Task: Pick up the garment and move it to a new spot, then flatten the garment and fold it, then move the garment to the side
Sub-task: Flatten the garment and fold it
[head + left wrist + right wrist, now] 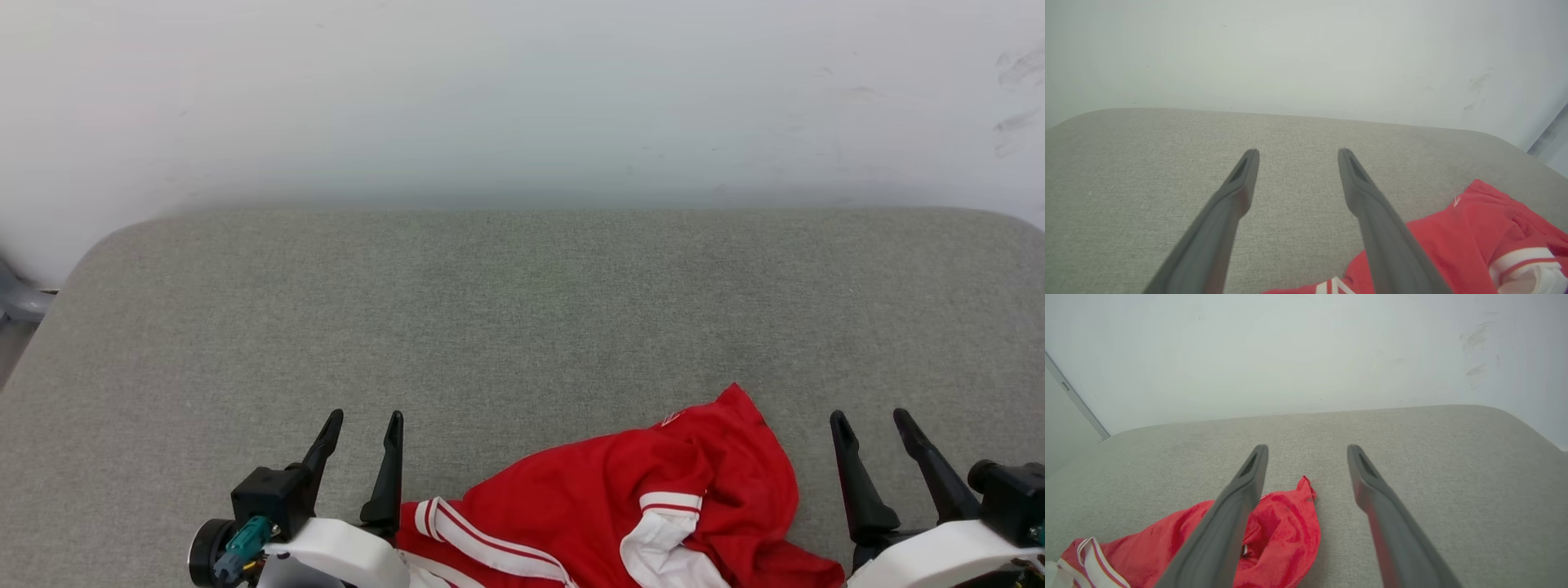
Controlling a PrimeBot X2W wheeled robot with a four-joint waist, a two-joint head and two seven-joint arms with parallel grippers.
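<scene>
Crumpled garment point(596, 498) bears white mark point(669, 419), perhaps logo.

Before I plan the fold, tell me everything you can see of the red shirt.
The garment is a bright red shirt of soft-looking cloth with white sleeve parts and red-and-white striped trim. It lies crumpled on the grey fabric surface, near the robot, one corner peaked away, its near part out of frame.

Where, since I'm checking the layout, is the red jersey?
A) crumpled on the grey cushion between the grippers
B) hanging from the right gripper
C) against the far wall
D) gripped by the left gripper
A: the red jersey lies crumpled on the grey cushion, between the open left gripper and open right gripper, neither holding it.
</scene>
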